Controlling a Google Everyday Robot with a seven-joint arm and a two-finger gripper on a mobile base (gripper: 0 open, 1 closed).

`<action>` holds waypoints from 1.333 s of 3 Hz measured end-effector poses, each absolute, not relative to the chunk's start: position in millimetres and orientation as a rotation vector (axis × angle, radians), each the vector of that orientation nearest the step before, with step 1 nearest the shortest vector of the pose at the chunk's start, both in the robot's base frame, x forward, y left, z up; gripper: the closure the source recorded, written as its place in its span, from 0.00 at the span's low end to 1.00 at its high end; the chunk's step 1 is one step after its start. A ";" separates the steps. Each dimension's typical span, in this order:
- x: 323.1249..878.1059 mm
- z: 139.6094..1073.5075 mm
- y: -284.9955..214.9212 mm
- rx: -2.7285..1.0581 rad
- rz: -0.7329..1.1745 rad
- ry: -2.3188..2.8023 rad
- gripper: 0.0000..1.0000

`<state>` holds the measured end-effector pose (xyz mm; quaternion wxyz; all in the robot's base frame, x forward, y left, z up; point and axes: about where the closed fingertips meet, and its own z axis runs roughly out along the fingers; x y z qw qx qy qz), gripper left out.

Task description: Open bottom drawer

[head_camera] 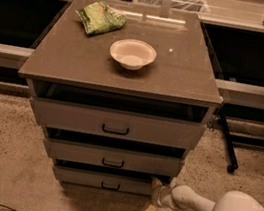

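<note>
Reaching low, the pale two-fingered hand (152, 198) gapes wide and empty; just left of it sits the flat grey-brown bottom drawer (103, 179), a wider grey-brown middle drawer (112, 157) jutting overhead.

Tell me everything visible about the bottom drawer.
The bottom drawer is the lowest of three, a flat grey-brown front, matte like laminate, with a small black bar handle at its centre. It sits level, a dark gap above it, just over the speckled floor. The pincer is at its right end; contact cannot be judged.
</note>
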<state>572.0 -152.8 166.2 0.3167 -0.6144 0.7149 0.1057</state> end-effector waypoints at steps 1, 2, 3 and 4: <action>572.5 165.1 -154.9 -1.617 0.270 1.885 0.00; 572.5 165.1 -154.8 -1.617 0.270 1.885 0.19; 572.5 165.1 -154.8 -1.617 0.270 1.885 0.41; 572.5 165.0 -154.8 -1.617 0.270 1.885 0.45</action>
